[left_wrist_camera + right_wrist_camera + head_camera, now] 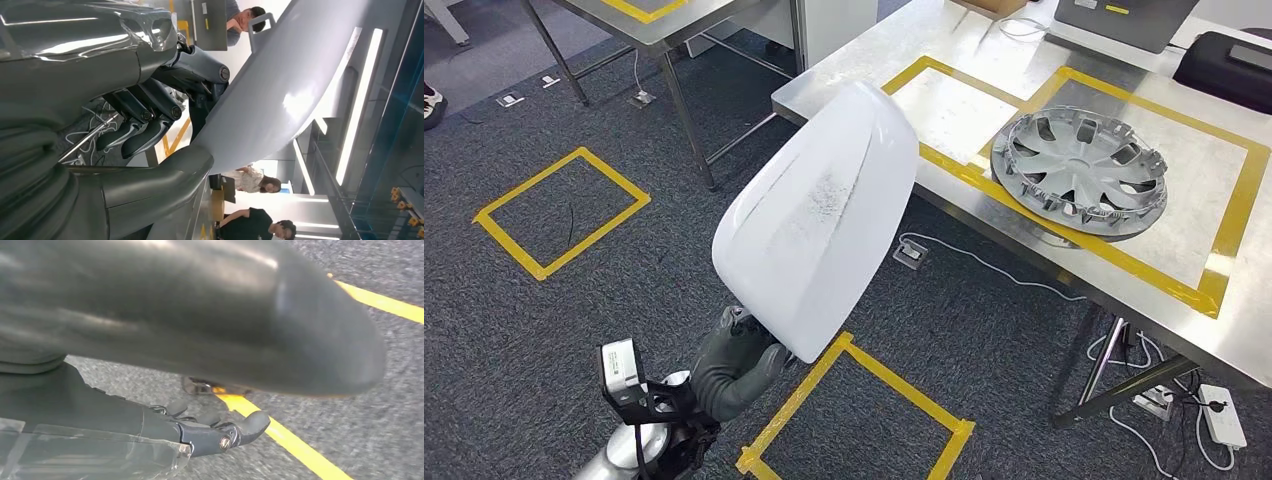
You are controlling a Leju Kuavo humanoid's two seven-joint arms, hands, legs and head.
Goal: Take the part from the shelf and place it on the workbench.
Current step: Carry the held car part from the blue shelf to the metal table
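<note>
Low in the frame, left hand grips the white part by its bottom edge, thumb and fingers pinching it, held up over the carpet. Right hand hangs, fingers loosely apart. Upper right: workbench, grey hubcap on it.

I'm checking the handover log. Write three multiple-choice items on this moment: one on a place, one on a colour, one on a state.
1. Where does the wheel cover lie?
A. on the carpet
B. on the steel workbench, inside a taped rectangle
C. on a shelf

2. What colour is the floor tape?
A. yellow
B. red
C. blue

3. What does the left hand do?
A. hangs with nothing in it
B. presses the workbench
C. holds the white panel by its lower edge

Key: B, tape frames it on the bench; A, yellow squares on the carpet; C, fingers and thumb clamp the panel.
</note>
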